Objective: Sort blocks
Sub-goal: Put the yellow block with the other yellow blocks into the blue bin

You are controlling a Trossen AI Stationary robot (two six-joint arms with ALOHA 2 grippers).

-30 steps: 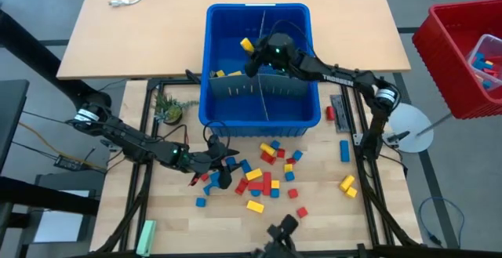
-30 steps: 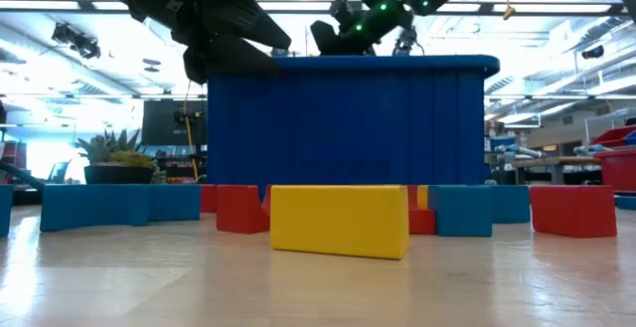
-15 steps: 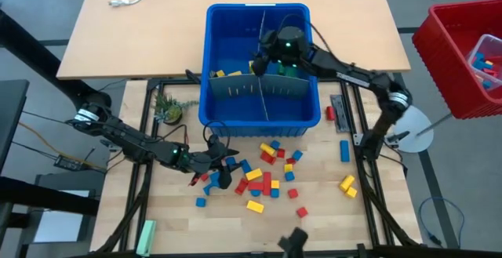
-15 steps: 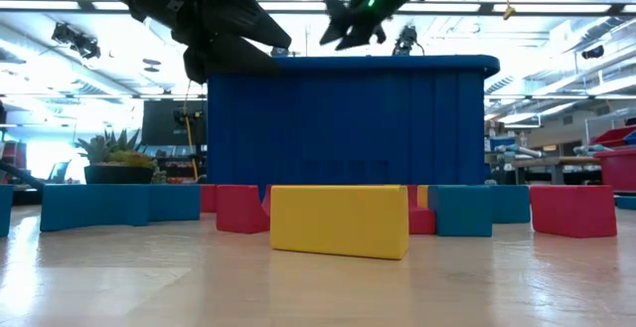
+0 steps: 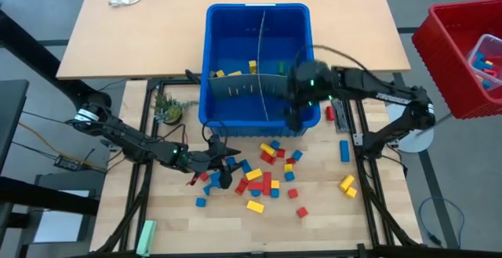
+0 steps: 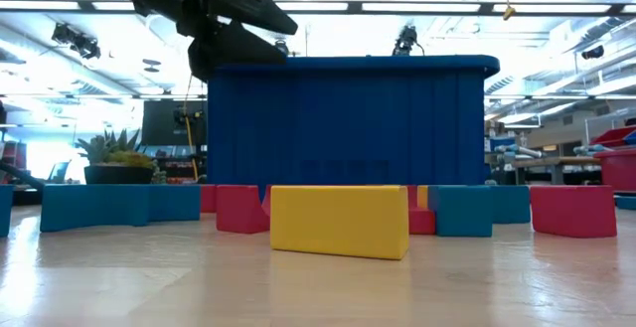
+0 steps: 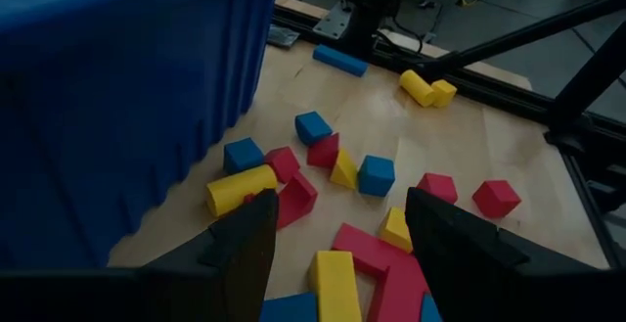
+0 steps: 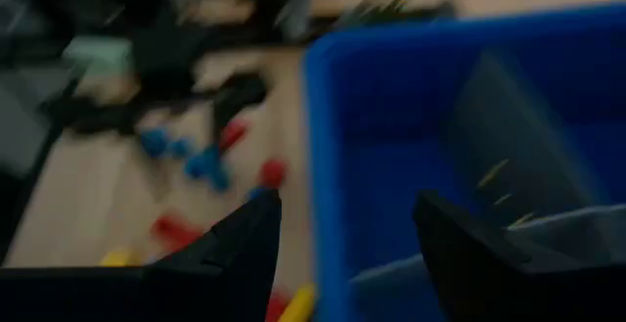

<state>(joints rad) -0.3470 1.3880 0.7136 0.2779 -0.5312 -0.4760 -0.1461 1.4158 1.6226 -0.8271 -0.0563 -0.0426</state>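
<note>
Red, yellow and blue blocks lie scattered on the wooden table in front of the blue bin. A few yellow blocks lie inside the bin, on its floor. My left gripper hovers open at the left edge of the scatter, with loose blocks ahead of its fingers and nothing between them. My right gripper is open and blurred above the bin's near wall. In its wrist view my right gripper holds nothing, and the bin's rim runs below it.
A red bin holding blocks stands off the table's right side. A small plant sits left of the blue bin. A pale green bar lies at the near left. Grey dividers split the blue bin.
My right gripper has swung fast from over the bin's far half toward its near right wall and risen, tipping away from straight down. The yellow block that was at its fingers now lies inside the bin.
</note>
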